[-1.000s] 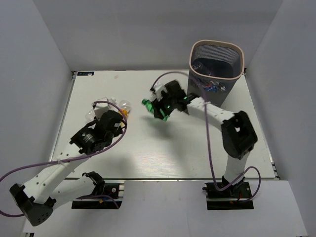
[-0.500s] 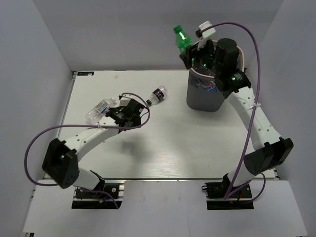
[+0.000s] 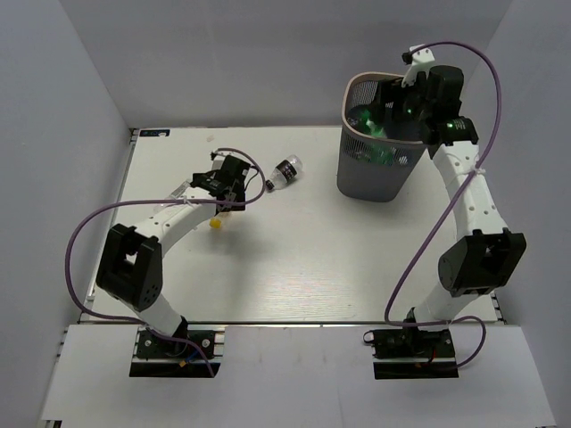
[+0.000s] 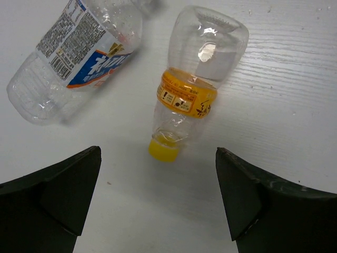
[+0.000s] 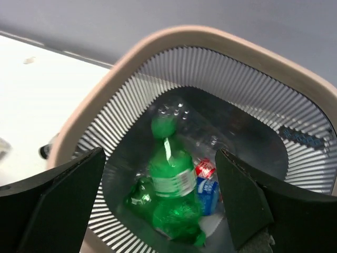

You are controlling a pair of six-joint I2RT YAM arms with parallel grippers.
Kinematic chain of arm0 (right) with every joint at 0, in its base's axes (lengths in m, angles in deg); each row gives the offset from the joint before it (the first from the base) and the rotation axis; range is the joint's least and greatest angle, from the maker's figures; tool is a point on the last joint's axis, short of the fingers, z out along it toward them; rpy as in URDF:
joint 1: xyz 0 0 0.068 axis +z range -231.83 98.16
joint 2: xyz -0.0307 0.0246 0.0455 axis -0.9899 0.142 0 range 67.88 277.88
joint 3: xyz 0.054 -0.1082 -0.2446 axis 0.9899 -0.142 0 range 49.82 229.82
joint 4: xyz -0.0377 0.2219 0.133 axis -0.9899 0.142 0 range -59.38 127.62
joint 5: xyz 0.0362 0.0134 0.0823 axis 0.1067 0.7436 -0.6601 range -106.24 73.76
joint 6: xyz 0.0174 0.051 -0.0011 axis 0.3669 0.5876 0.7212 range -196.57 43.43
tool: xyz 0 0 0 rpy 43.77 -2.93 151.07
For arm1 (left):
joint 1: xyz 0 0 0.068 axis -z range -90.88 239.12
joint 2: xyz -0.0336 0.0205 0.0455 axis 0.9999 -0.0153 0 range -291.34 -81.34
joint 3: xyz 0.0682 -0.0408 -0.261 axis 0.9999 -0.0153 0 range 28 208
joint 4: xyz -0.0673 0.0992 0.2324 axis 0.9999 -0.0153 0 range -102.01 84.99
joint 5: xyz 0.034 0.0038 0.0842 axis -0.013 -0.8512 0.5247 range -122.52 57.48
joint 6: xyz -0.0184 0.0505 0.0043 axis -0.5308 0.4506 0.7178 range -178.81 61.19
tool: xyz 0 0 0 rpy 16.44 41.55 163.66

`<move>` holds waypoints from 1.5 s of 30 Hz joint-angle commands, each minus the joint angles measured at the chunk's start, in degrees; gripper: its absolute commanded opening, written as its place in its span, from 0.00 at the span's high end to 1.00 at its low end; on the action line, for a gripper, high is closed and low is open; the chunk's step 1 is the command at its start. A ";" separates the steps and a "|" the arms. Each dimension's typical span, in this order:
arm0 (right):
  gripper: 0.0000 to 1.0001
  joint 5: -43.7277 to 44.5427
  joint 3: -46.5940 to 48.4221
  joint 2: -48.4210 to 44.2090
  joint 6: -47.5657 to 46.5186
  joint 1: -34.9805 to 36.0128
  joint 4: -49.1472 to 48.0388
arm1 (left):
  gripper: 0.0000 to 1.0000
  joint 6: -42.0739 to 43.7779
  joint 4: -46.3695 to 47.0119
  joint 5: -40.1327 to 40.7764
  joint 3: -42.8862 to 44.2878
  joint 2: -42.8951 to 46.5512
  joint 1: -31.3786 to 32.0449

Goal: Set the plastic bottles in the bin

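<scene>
Both bases are bolted at the near edge. The left arm reaches out over the far-left part of the surface, and the right arm goes up and over to the far-right corner.

Left jaws: wide apart, nothing in them. They hang over the surface, pointed down at two bottles lying flat.
- The clear bottle with orange label has a yellow cap that points toward the wrist camera. It sits centred ahead of the jaws and touches neither one.
- The clear bottle with blue label lies just beside it on the left, at an angle. There is a small gap, so the two don't touch.

The dark-labelled bottle lies on its side a little further right on the surface. It is clear of the left arm and well short of the bin.

The bin stands upright at the far right of the surface.

Right jaws: spread wide and empty, held above the bin mouth and looking into it at a slant.

Inside the bin:
- A green bottle, roughly upright with its cap up. It is blurred, so I can't tell whether it is settled.
- A second green bottle lower down, lying under the first.
- A red-capped bottle just right of the green ones.
- Some clear plastic behind them, too blurred to count.

Three bottles on the surface, the rest that I can see are in the bin.
</scene>
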 commanded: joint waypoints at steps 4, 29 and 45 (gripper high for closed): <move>0.10 -12.41 -5.81 -10.28 1.04 -2.09 -4.65 | 0.01 5.34 4.93 -3.84 2.04 -3.15 -2.45; 0.53 -34.90 -39.74 -35.61 -10.61 -3.14 -3.43 | 0.86 11.06 18.11 -34.69 10.82 -6.07 -5.27; 1.00 -41.25 -58.28 -35.43 -47.73 -2.79 18.21 | 0.89 -12.04 48.16 -63.69 47.37 -18.70 0.09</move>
